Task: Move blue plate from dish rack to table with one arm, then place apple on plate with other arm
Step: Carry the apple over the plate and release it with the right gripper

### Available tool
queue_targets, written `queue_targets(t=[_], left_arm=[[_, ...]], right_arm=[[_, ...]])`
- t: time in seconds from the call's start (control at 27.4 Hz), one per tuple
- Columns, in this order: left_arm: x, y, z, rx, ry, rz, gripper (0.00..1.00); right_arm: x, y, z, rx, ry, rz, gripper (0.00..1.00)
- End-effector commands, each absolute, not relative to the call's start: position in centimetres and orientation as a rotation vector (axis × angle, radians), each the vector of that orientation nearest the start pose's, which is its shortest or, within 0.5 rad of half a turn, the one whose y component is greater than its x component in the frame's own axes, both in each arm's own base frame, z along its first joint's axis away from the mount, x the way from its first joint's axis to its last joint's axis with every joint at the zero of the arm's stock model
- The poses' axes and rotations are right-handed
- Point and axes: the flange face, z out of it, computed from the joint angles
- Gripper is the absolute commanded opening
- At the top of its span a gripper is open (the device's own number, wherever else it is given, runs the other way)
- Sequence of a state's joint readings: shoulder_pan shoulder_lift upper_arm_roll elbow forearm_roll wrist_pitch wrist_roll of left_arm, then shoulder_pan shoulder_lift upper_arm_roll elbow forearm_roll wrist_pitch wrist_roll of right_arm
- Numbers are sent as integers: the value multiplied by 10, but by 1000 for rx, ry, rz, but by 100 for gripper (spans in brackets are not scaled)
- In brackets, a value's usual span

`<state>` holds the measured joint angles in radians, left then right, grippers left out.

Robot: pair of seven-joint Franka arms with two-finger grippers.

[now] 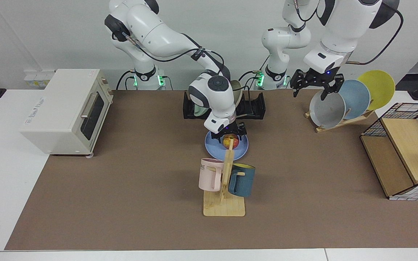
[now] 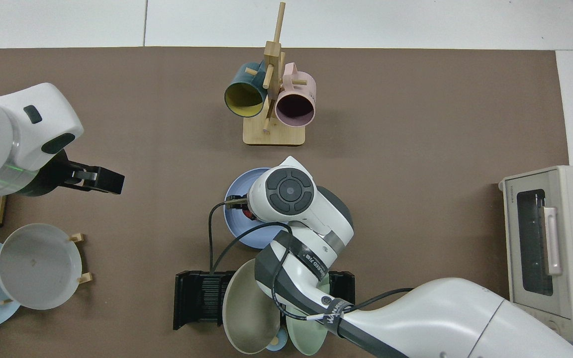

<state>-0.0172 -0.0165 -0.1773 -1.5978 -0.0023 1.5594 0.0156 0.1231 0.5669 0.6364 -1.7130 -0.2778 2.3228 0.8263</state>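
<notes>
– Between the right gripper's point(image 1: 230, 137) fingers: what's there, and why so low?

– The apple point(image 1: 230, 141), red with yellow, loose between the open fingers. It shows just under the palm and within the outline of the blue plate point(image 1: 212, 146), which lies flat on the table point(image 1: 122, 181), in front of the dish rack point(image 1: 254, 107). My read: plate step done, apple just let go. Going low means it won't roll off now that it is freed.

– Left gripper point(image 1: 315, 88)?

– Fingers spread, nothing between them. It hovers just above the grey plate point(image 1: 327, 110) on the wooden plate stand point(image 1: 339, 123), well apart from the apple. That arm waits, out of the way.

– What can't you see?

– Whether the apple's underside touches the plate: cannot tell. In the facing view the mug tree's point(image 1: 227, 174) top peg crosses the apple and the plate's near rim. From above, the right arm's wrist covers nearly everything; only a red sliver of apple point(image 2: 249, 215) shows beside the fingers, plus the plate's point(image 2: 239, 223) uncovered side.

– Rack?

– Partly blocked by the same arm. A beige plate point(image 2: 249, 303) and a pale green plate point(image 2: 306, 333) stand in it, and something small and blue below them is too cut off to name.
</notes>
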Motion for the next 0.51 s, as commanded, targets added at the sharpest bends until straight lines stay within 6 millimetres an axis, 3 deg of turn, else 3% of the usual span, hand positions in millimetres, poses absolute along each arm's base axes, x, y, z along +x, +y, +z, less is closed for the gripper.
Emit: queue_targets(t=[0.0,0.11,0.33,0.47], left_arm=[[534,-103,627,-3102,334,41,100],[534,-103,628,-3102,331,41,100],[535,-102,628,-3106,327,34,100],[535,-100,628,-3108,320,37,100]], right_arm=[[539,417,380,-2976,-6,-184,100],[544,403,407,-2979,-58,-267,100],[565,351,444,-3031,-79,-311,100],[580,299,467,-3060,-102,-280,100]])
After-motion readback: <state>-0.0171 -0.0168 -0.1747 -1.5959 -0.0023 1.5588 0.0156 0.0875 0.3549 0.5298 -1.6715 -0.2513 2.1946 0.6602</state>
